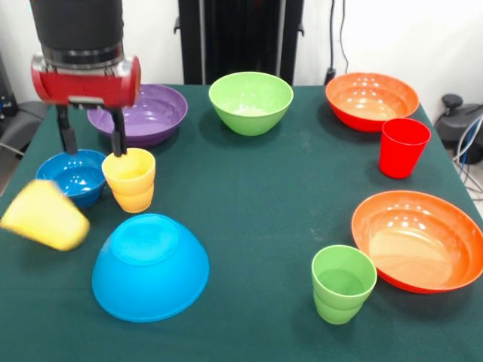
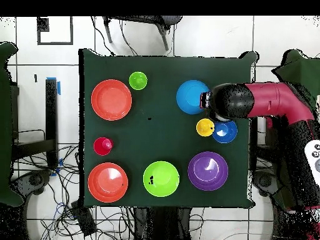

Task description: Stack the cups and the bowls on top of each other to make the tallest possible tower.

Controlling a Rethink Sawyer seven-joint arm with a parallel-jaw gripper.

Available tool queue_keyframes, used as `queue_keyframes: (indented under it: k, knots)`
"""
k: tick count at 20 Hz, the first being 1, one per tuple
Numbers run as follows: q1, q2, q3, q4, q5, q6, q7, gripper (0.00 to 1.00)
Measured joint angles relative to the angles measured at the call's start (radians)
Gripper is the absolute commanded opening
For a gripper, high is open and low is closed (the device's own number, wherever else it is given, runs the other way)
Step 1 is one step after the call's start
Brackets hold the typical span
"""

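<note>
My gripper (image 1: 92, 145) hangs open and empty over the table's left side, above the left edge of the large light-blue bowl. In the front view one finger (image 1: 118, 143) ends at an upright yellow cup's rim. A second yellow cup (image 1: 45, 215) is blurred and tilted on its side at the left edge, beside the large light-blue bowl (image 1: 151, 265), which lies upside down with nothing on it. The green cup (image 1: 343, 283) and red cup (image 1: 403, 147) stand on the right. In the overhead view the arm (image 2: 262, 103) covers the gripper and the tilted cup.
The purple bowl (image 1: 143, 113) and green bowl (image 1: 250, 102) stand at the far side. One orange bowl (image 1: 371, 99) is at the far right and another (image 1: 419, 240) at the near right. The table's left edge is close to the tilted cup.
</note>
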Motion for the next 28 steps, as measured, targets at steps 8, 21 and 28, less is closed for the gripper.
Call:
queue_keyframes:
  k: [8, 21, 28]
  knots:
    - [0.003, -0.056, 0.000, 0.000, 0.011, 0.024, 0.000, 1.00]
    - [0.035, 0.013, -0.008, -0.028, -0.010, 0.023, 0.000, 1.00]
    - [0.071, 0.084, -0.020, -0.039, -0.022, 0.009, 0.000, 1.00]
